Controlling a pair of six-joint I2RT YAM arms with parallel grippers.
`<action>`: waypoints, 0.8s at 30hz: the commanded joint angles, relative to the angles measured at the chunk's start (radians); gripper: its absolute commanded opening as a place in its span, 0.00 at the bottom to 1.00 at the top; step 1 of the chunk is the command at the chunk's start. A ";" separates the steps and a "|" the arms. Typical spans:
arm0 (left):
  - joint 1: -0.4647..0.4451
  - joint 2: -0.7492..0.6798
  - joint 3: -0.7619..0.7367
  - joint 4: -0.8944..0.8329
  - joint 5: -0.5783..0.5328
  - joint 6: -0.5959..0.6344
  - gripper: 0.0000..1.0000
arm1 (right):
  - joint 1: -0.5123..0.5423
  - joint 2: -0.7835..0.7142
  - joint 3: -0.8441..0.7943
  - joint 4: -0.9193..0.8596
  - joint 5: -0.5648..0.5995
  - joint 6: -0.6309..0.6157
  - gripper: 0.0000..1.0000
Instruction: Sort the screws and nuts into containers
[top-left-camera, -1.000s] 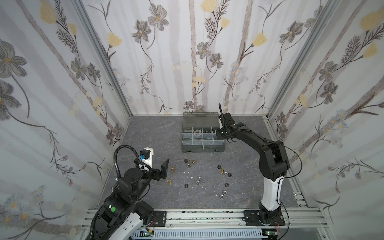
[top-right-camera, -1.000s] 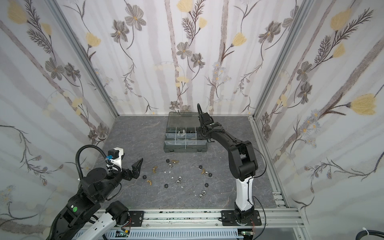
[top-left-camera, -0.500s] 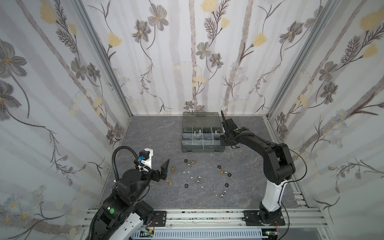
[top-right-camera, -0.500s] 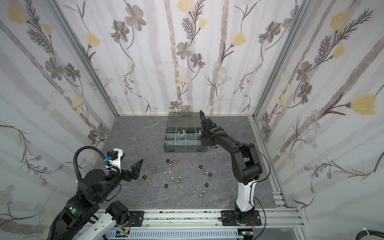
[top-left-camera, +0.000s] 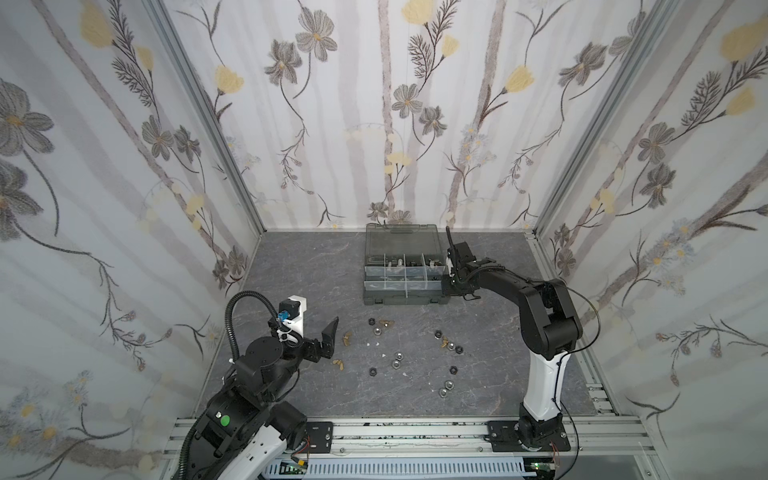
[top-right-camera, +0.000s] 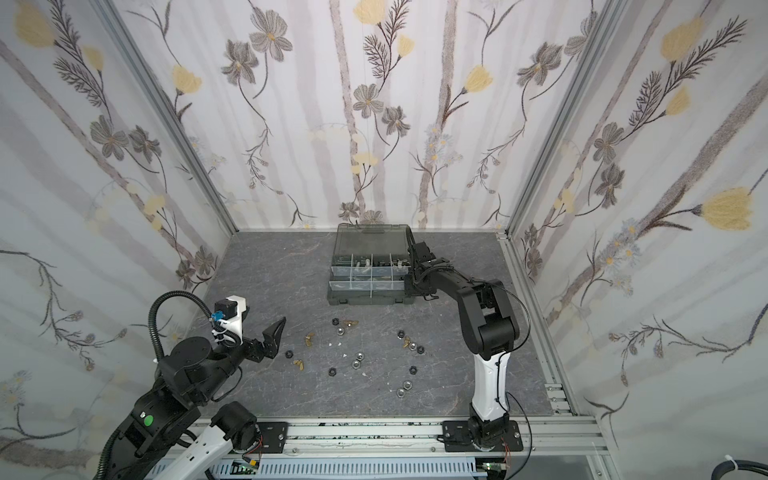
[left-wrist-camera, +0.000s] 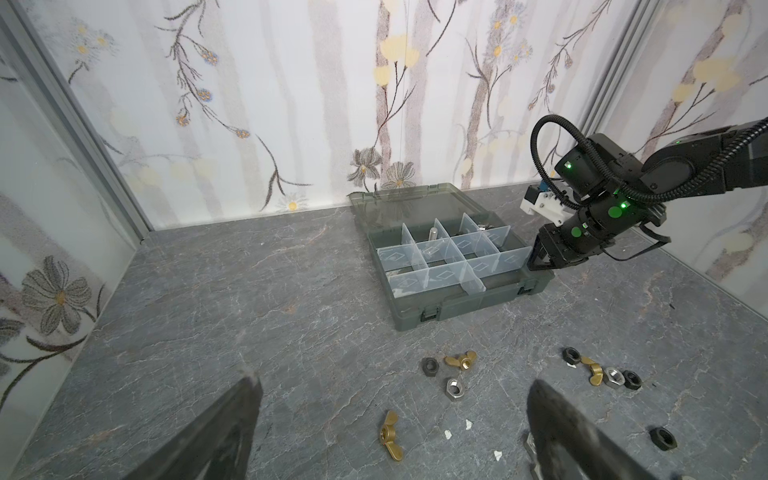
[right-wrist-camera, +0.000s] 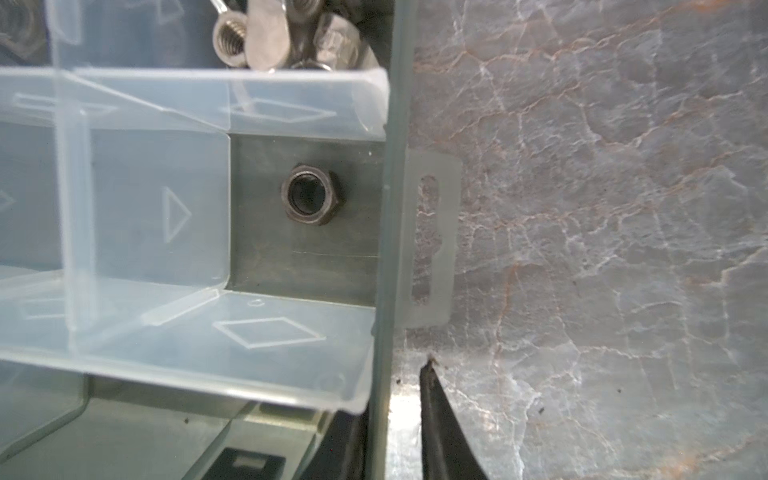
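The dark grey organiser case (top-left-camera: 405, 297) (top-right-camera: 365, 299) stands open at the back, its containers parted by clear dividers. My right gripper (top-left-camera: 448, 286) (right-wrist-camera: 399, 399) straddles the case's right wall (right-wrist-camera: 386, 208), one finger inside and one outside, with a thin gap at the outer finger (right-wrist-camera: 436, 415). A black nut (right-wrist-camera: 311, 199) lies in the compartment beside it. A silver screw (left-wrist-camera: 433, 232) sits in a back compartment. Loose nuts (top-left-camera: 377, 331) (left-wrist-camera: 455, 388) and brass wing nuts (top-left-camera: 347, 337) (left-wrist-camera: 390, 434) lie scattered on the table. My left gripper (top-left-camera: 328, 338) (left-wrist-camera: 395, 382) hovers open and empty left of them.
The case's smoky lid (top-left-camera: 401, 239) lies back toward the rear wall. Flowered walls close in the grey stone table (top-left-camera: 311, 270) on three sides, and an aluminium rail (top-left-camera: 415, 432) runs along the front. Tiny white specks (left-wrist-camera: 448, 434) lie among the nuts.
My right gripper has slid forward along the case's right side and sunk onto its wall, jaws narrowing. The left arm has hardly moved.
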 joint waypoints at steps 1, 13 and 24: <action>0.001 0.014 0.008 0.029 -0.024 -0.007 1.00 | -0.004 0.018 -0.007 -0.004 -0.001 -0.008 0.16; 0.020 0.008 0.007 0.026 -0.123 -0.047 1.00 | -0.021 -0.132 -0.159 -0.057 0.025 0.037 0.01; 0.027 0.090 -0.108 0.371 -0.317 0.124 1.00 | -0.035 -0.331 -0.388 -0.091 0.050 0.191 0.01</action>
